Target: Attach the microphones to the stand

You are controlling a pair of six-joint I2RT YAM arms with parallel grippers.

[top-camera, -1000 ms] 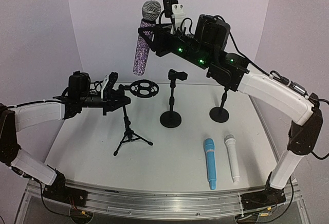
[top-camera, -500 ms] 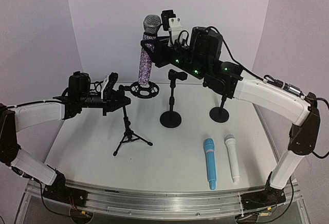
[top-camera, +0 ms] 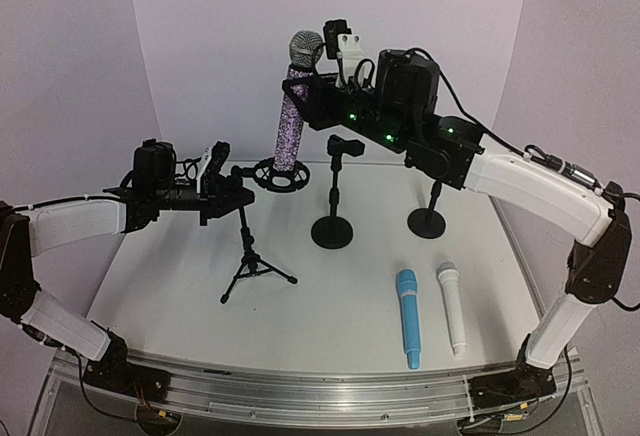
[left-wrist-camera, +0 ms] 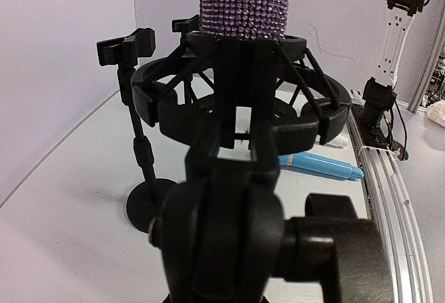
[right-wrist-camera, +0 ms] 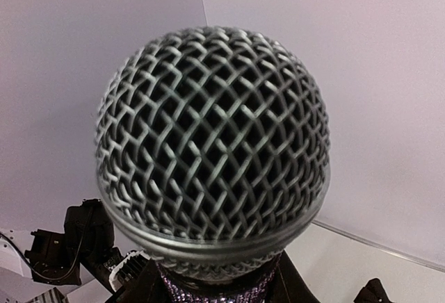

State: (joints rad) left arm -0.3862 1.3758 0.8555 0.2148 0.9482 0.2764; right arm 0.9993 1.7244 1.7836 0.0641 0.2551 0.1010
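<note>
Pale booth around a white table (top-camera: 170, 306).

Closed in on three sides by plain matte panels: a whiter back wall (top-camera: 220, 36) between a lilac-tinted left wall (top-camera: 60, 76) and right wall (top-camera: 590, 56), joined at soft vertical seams. Edged along the near side by a grooved silver metal rail (top-camera: 300, 388). In the left wrist view, a thin crack-like line (left-wrist-camera: 327, 47) across the far panel. Past the table's end there, a grey surface (left-wrist-camera: 427, 143), floor or bench, hard to tell, and a slanted metal post (left-wrist-camera: 432, 53). Lit softly and evenly, with only faint shadows on the tabletop.
</note>
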